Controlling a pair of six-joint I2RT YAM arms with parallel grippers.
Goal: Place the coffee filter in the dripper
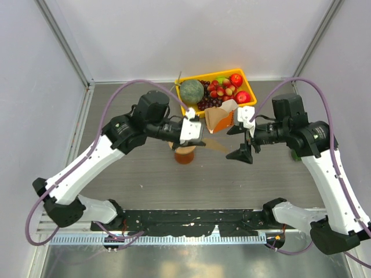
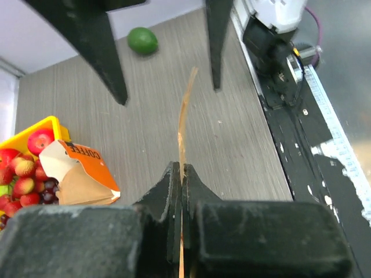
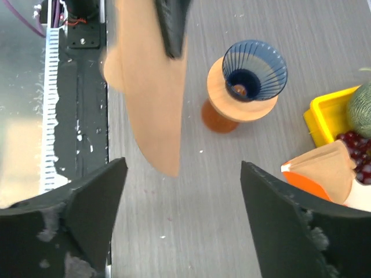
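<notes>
The coffee filter [image 3: 151,87] is a flat tan paper fan, seen edge-on in the left wrist view [image 2: 184,116]. My left gripper [image 2: 181,174] is shut on its near end and holds it above the table [image 1: 215,147]. The dark blue ribbed dripper [image 3: 255,69] sits mouth-up on an orange-brown stand [image 3: 232,107], to the right of the filter in the right wrist view. In the top view the left gripper [image 1: 198,141] hovers over the stand [image 1: 185,155]. My right gripper [image 3: 182,167] is open and empty, facing the filter's free end [image 1: 236,142].
An orange-and-white carton [image 1: 223,119] with tan filters leans on a yellow basket [image 1: 246,78] of fruit at the back. A green lime [image 2: 142,40] lies on the table past the right gripper. A black rail [image 1: 191,219] runs along the near edge.
</notes>
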